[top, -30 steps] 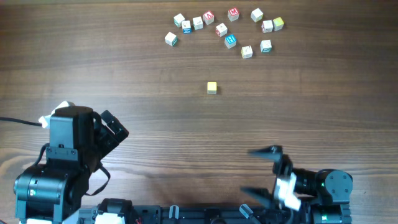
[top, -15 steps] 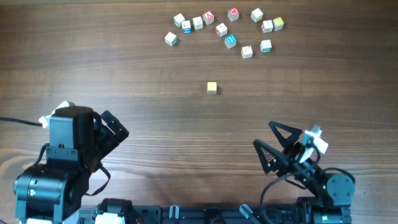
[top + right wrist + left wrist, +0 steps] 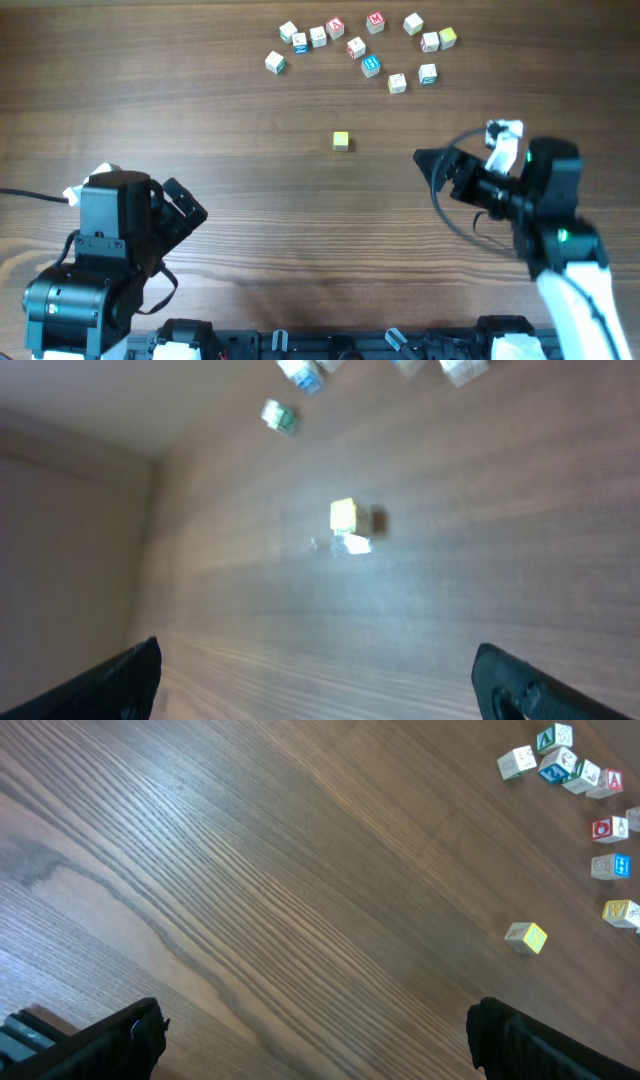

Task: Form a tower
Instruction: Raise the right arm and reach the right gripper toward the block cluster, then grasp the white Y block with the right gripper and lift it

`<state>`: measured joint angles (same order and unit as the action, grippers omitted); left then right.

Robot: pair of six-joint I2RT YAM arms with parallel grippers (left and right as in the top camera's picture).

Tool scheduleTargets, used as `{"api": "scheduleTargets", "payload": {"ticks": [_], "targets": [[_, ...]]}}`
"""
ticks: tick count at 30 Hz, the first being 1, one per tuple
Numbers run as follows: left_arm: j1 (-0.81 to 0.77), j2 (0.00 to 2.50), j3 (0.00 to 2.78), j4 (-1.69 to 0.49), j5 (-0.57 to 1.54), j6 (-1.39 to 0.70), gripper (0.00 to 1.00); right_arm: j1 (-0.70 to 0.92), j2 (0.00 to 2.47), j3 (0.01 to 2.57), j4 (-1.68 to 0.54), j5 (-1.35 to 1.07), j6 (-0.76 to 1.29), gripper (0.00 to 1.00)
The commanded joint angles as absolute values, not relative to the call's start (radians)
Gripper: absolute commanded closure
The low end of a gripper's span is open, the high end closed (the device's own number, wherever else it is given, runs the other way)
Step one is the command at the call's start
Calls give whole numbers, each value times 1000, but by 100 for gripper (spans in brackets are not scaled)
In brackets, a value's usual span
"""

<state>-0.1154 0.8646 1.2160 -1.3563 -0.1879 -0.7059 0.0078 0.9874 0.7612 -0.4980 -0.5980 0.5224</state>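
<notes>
No tower is in view. A single yellowish cube (image 3: 341, 141) stands alone mid-table; it also shows in the left wrist view (image 3: 526, 937) and, blurred, in the right wrist view (image 3: 344, 515). Several loose letter cubes (image 3: 360, 45) lie scattered at the far edge. My right gripper (image 3: 432, 170) hovers to the right of the yellowish cube, open and pointing left towards it, with nothing between its fingers (image 3: 500, 675). My left gripper (image 3: 190, 205) rests open near the front left, far from every cube, and holds nothing (image 3: 315, 1035).
The loose cubes carry red, blue and green marks (image 3: 570, 770) and lie in a loose cluster (image 3: 300, 375). Bare wooden table (image 3: 250, 200) lies between the two arms. A black cable (image 3: 30, 194) runs off the left edge.
My right arm has risen from the front edge and swung forward to the right of the yellowish cube, its jaws staying open. The left arm and all cubes have not moved.
</notes>
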Motion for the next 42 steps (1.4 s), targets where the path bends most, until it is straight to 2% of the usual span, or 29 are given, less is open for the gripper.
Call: {"api": "scheduleTargets", "payload": {"ticks": [1,5,10,15,19,25,32,36,39,42], "targets": [[-109,865,1211,-1355,-184,-719,0,10,1124,930,-575,-632,447,0],[-109,865,1211,-1355,-184,-719,0,10,1184,971,-535,-659,481,0],[-109,865,1211,-1355,-184,-719,0,14,1190,974,-350,-599,542,1],[-109,865,1211,-1355,-184,-719,0,15,1275,1073,-419,-471,532,1],[-109,865,1211,-1356,-184,-719,0,67,1473,1275,-501,-364,487,1],[-109,865,1211,-1355,-184,-719,0,187,1824,1637,-545,-149,342,1],[-109,865,1211,-1356,-184,-719,0,215,2214,1975,-593,-150,137,1],[-109,865,1211,-1355,-184,-719,0,246,2340,2002,-559,-148,10,1],[-109,865,1211,-1355,-184,-719,0,273,2395,2002,-524,-97,-1,1],[-109,865,1211,-1355,-184,-719,0,299,2430,2002,-510,-61,-42,6]]}}
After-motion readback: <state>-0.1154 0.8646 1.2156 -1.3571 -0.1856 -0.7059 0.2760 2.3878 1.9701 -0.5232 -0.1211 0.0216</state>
